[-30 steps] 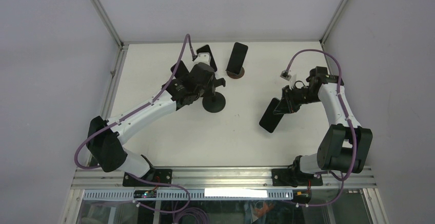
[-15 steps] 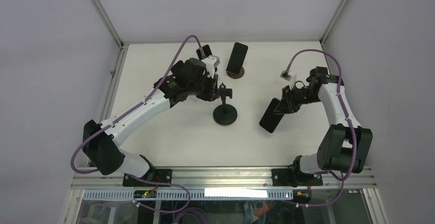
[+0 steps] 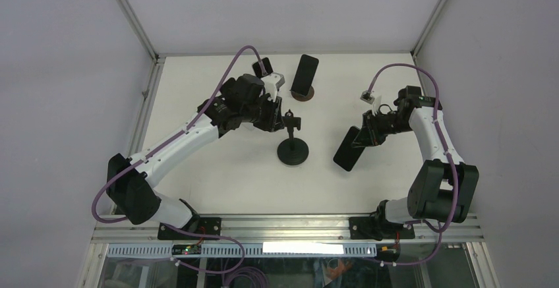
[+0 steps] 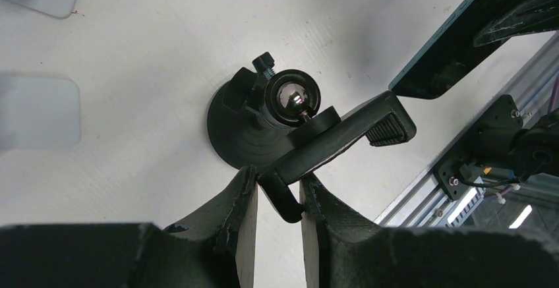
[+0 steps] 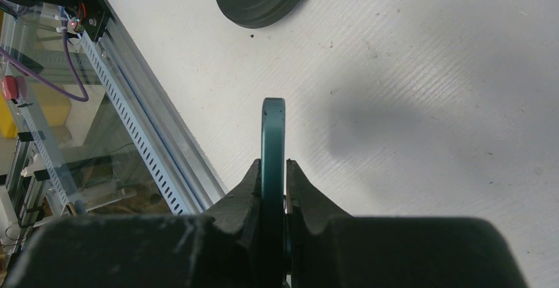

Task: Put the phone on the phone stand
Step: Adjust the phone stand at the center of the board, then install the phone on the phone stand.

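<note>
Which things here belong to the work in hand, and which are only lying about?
In use:
- black phone stand with round base, held by left gripper
- dark flat phone with teal edge, held by right gripper

Lying about:
- black phone propped on round brown base at the back
- dark slab left of it, half hidden, perhaps another phone

Checked all three views: I can read no text, label, brand, number or sign. Nothing legible on the phone [image 3: 347, 148] at right, nothing on the near stand [image 3: 293, 151].
</note>
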`<state>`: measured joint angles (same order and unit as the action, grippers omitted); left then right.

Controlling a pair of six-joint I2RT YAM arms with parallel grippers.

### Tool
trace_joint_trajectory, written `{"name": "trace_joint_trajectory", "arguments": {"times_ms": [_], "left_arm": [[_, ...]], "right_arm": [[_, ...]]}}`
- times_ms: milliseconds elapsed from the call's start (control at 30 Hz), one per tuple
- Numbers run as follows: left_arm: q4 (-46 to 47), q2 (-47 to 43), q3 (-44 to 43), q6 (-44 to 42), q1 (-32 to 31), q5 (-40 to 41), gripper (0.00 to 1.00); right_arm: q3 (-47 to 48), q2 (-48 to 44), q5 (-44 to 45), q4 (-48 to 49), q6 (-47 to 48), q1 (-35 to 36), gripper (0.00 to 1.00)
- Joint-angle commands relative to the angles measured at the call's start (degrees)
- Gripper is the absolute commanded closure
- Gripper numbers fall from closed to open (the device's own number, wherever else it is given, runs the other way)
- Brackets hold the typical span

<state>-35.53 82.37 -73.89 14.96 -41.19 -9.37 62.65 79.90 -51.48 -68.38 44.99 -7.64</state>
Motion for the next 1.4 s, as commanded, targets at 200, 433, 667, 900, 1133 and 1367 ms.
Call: {"name": "trace_joint_trajectory", "arguments": {"times_ms": [200, 433, 667, 900, 1133, 1367], "left_arm": [[3.37, -2.62, -2.61, 1.74, 0.04, -0.59, 0.55], [5.61, -7.51, 0.65, 2.18, 0.33, 1.17, 0.24], [11.92, -14.69, 8.26, 5.34, 1.8, 2.51, 0.01], [12.41, -17.66, 10.89, 2.67, 2.17, 2.07, 0.04], [9.67, -18.69, 12.74, -14.92, 4.63, -1.36, 0.3], [10.74, -15.28, 13.14, -23.68, 7.35, -12.89, 0.46]], "right_arm": [[0.25, -0.21, -3.17, -0.53, 0.54, -0.33, 1.0], [0.35, -0.01, -3.1, -0.57, 0.66, -0.35, 1.0], [0.38, 0.43, -2.98, -0.61, 0.72, -0.3, 1.0], [0.36, 0.42, -2.96, -0.61, 0.73, -0.35, 1.0], [0.36, 0.35, -2.93, -0.62, 0.76, -0.36, 1.0], [0.28, 0.48, -2.85, -0.64, 0.66, -0.36, 1.0]]}}
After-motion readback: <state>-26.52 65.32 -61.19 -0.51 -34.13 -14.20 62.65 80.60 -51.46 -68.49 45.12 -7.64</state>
